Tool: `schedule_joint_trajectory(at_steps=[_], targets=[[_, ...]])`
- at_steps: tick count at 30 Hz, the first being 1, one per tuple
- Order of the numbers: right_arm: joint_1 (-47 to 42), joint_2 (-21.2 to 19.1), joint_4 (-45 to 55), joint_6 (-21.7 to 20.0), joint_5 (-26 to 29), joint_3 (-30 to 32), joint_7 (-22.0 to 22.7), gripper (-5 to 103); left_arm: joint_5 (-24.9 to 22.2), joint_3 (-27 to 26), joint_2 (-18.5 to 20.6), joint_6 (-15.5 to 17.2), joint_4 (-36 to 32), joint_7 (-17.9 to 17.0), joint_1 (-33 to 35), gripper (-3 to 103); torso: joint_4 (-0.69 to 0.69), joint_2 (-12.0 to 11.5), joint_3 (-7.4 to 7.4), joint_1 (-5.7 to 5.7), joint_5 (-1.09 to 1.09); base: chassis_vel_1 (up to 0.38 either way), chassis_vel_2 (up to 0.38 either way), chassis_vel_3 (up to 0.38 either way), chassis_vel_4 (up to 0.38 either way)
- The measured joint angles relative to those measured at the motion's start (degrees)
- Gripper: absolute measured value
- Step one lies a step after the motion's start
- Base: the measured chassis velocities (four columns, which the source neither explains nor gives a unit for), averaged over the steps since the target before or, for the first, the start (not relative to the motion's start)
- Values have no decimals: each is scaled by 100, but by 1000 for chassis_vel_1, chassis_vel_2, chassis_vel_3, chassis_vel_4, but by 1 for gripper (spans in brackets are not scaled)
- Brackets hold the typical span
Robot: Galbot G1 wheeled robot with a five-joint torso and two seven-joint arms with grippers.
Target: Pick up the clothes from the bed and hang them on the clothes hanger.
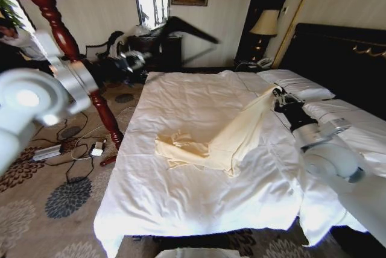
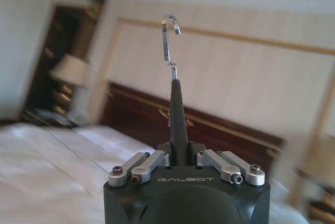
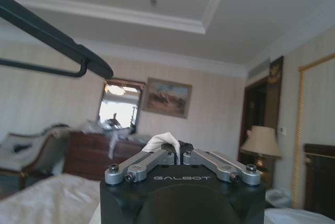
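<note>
Right gripper (image 1: 278, 96): pinched on one end of the clothes (image 1: 226, 137), which you see drawn up off the bed (image 1: 181, 204) while the rest trails on the duvet.
Left gripper (image 2: 180, 157): clamped on the clothes hanger (image 1: 184, 27), raised over the far side.
Handling: likely light, limp, slippery fabric; grip at collar or shoulder.
Views: left wrist shows the silver hook (image 2: 170, 35); right wrist shows cloth (image 3: 162, 141) bunched between the fingers.
</note>
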Motion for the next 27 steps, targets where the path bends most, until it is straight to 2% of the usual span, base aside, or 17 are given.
schedule_joint_trajectory(at_steps=[1, 5, 7, 10, 16, 27], targets=[[0, 0, 0, 0, 0, 0, 0, 2, 0, 0, 0, 0, 0, 0, 0, 16, 0, 0, 0, 0, 0, 0, 0, 0, 0], [-285, -366, 203, -544, 147, 465, 422, 2, 25, 78, -30, 116, -663, 102, 659, 16, 0, 0, 0, 0, -4, 0, 0, 0, 0], [-323, -413, 232, -601, 179, 535, 476, 2, 48, 87, -43, 126, -712, 105, 728, 16, -1, 0, 0, -1, -4, 0, 0, 0, 0], [-477, -586, 417, -787, 349, 834, 645, 2, 328, 154, -101, 153, -893, 114, 1076, 16, -2, 0, 1, 1, -6, 0, 0, 0, 0], [-506, -617, 608, -725, 444, 978, 633, 2, 710, 203, -189, 153, -895, 101, 1371, 16, -3, 0, 1, 0, -4, 0, 0, 0, 0], [-500, -505, 754, -247, 329, 958, 173, 2, 1301, 274, -304, 128, -392, 87, 1317, 16, -3, 0, 1, 1, -5, 0, 0, 0, 0]])
